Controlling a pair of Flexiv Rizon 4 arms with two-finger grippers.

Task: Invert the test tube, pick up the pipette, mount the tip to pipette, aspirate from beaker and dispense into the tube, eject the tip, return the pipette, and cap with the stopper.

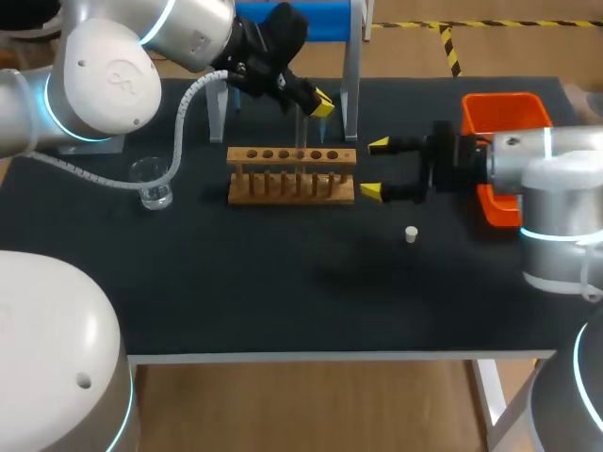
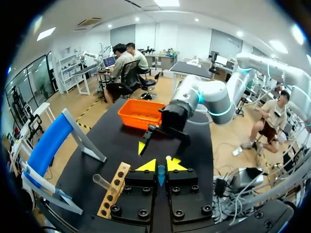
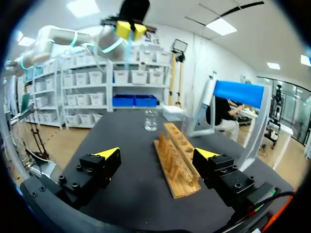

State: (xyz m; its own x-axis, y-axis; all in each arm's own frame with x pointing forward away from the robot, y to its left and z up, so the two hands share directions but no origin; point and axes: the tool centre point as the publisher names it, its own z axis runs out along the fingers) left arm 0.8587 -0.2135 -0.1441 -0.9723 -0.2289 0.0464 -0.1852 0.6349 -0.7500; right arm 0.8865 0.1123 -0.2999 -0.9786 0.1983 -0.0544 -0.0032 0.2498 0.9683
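My left gripper (image 1: 320,104) hangs above the wooden tube rack (image 1: 292,186), shut on a thin bluish thing (image 1: 300,132) that points down. From the right wrist view the thing (image 3: 127,51) hangs below the left gripper (image 3: 131,29). Between the left fingers a bluish bit of it shows. My right gripper (image 1: 374,168) stands open and empty just off the rack's right end, facing along the rack (image 3: 177,165). The glass beaker (image 1: 153,184) is left of the rack. A small white stopper (image 1: 411,234) lies in front of the right gripper.
An orange bin (image 1: 504,113) sits at the back right, behind my right arm. A blue-topped stand (image 1: 350,85) rises behind the rack. In the left wrist view, a clear tube shape (image 2: 102,182) shows against the rack (image 2: 112,191); I cannot tell what it is.
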